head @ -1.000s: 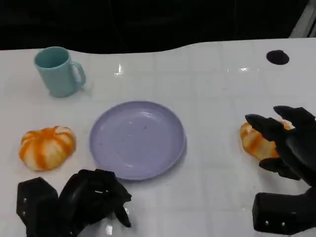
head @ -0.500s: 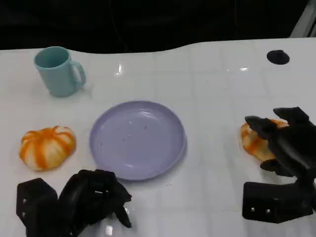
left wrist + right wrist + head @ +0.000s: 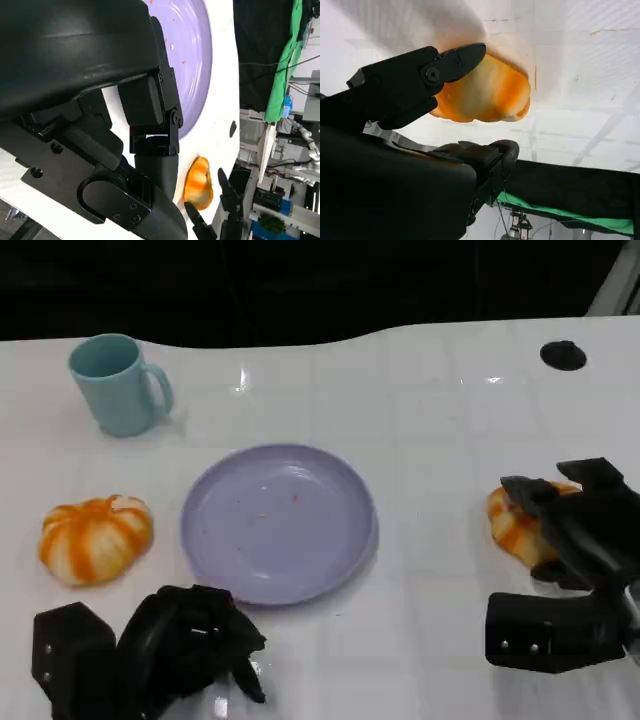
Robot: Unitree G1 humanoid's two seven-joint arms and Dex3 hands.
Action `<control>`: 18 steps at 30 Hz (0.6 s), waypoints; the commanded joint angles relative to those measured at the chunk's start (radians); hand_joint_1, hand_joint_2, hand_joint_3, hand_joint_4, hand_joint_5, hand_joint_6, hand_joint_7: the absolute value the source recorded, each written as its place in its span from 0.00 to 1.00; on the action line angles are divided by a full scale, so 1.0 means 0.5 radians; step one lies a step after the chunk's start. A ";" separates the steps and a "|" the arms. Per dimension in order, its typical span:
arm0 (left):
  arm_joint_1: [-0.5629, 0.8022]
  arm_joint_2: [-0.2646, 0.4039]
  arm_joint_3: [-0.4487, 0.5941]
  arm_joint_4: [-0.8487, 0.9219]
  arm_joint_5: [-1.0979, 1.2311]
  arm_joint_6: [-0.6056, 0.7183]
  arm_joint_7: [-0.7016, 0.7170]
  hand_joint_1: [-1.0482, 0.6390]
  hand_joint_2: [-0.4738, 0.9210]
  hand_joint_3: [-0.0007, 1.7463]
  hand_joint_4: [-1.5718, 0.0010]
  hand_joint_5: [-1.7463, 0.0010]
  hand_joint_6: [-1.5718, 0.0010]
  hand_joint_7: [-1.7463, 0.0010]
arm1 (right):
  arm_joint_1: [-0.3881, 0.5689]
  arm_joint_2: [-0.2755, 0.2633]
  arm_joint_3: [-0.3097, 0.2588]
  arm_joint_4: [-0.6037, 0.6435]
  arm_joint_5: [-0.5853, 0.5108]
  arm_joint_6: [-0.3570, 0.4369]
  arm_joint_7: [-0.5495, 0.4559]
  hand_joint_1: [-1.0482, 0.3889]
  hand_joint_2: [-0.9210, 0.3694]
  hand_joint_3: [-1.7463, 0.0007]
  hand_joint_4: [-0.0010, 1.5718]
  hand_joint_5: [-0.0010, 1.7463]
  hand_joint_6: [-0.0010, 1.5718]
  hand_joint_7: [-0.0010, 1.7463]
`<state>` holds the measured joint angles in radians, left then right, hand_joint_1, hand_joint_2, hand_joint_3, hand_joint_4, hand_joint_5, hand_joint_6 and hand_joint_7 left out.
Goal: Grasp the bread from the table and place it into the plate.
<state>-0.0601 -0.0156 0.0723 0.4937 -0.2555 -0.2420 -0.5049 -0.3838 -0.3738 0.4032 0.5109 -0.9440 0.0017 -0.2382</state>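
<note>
Here the right hand (image 3: 572,525) was at the bread (image 3: 515,523) near the right edge of the desk (image 3: 430,420), the bread resting on the desk surface, well apart from the plate (image 3: 279,522). In the head view the fingers (image 3: 535,492) arched over the top of the bread from the robot's side, hiding its right half. In the right wrist view one finger lay across one flank of the bread (image 3: 487,92) and another curled under the opposite flank, with a gap showing on that side. Judged: hand still open around the bread, not yet gripping, nothing lifted.

Key relation: the bread lay directly ahead of the right hand, between its fingers, long axis roughly along the reach direction. The plate lay to the left of the bread, toward desk centre, so the carry would run leftward.

The left hand (image 3: 190,640) sat curled in at the near edge, just below the plate, holding nothing. A second orange bread (image 3: 95,538) lay left of the plate, nearer that hand. A teal mug (image 3: 118,385) stood at the far left.
</note>
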 commanded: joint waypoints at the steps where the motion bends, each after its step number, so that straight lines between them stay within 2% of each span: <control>1: 0.011 0.028 0.010 -0.007 -0.002 -0.014 0.000 0.00 0.91 0.00 0.00 0.52 0.00 0.68 | -0.089 -0.003 0.018 0.122 0.050 0.019 0.007 0.50 0.11 1.00 0.01 0.23 0.21 0.00; 5: 0.016 0.032 0.012 -0.004 -0.003 -0.021 -0.007 0.00 0.92 0.00 0.01 0.52 0.00 0.69 | -0.161 0.002 0.050 0.251 0.074 -0.001 -0.002 0.49 0.11 1.00 0.05 0.20 0.22 0.00; 8: 0.022 0.031 0.008 -0.022 0.005 -0.006 0.010 0.00 0.92 0.00 0.01 0.52 0.00 0.69 | -0.215 0.015 0.073 0.354 0.090 -0.011 -0.004 0.47 0.08 0.99 0.14 0.15 0.25 0.01; 11: 0.026 0.027 0.009 -0.038 -0.002 0.009 0.014 0.00 0.91 0.00 0.00 0.52 0.00 0.68 | -0.256 0.027 0.083 0.454 0.130 -0.056 -0.032 0.47 0.05 0.99 0.29 0.09 0.33 0.01; 14: 0.030 0.025 0.012 -0.043 -0.010 0.014 0.008 0.00 0.91 0.00 0.00 0.52 0.00 0.69 | -0.279 0.041 0.080 0.536 0.185 -0.124 -0.099 0.49 0.04 1.00 0.43 0.08 0.41 0.03; 15: 0.030 0.025 0.012 -0.040 -0.010 0.008 0.005 0.00 0.91 0.00 0.00 0.52 0.00 0.69 | -0.282 0.047 0.071 0.564 0.212 -0.165 -0.143 0.50 0.04 1.00 0.50 0.11 0.45 0.04; 16: 0.030 0.025 0.012 -0.038 -0.009 0.002 0.003 0.00 0.91 0.00 0.00 0.52 0.00 0.69 | -0.285 0.053 0.061 0.594 0.239 -0.208 -0.193 0.53 0.05 1.00 0.58 0.21 0.51 0.04; 17: 0.032 0.025 0.012 -0.039 -0.010 0.002 0.000 0.00 0.91 0.00 0.00 0.52 0.00 0.69 | -0.290 0.057 0.060 0.621 0.256 -0.237 -0.237 0.55 0.05 1.00 0.59 0.32 0.55 0.03; 18: 0.032 0.025 0.012 -0.040 -0.010 0.003 0.000 0.00 0.91 0.00 0.00 0.52 0.00 0.69 | -0.297 0.059 0.063 0.647 0.270 -0.262 -0.269 0.56 0.03 0.99 0.57 0.54 0.60 0.03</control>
<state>-0.0533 -0.0151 0.0737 0.4809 -0.2555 -0.2398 -0.5045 -0.5200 -0.3492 0.4445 0.7964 -0.8359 -0.0970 -0.3360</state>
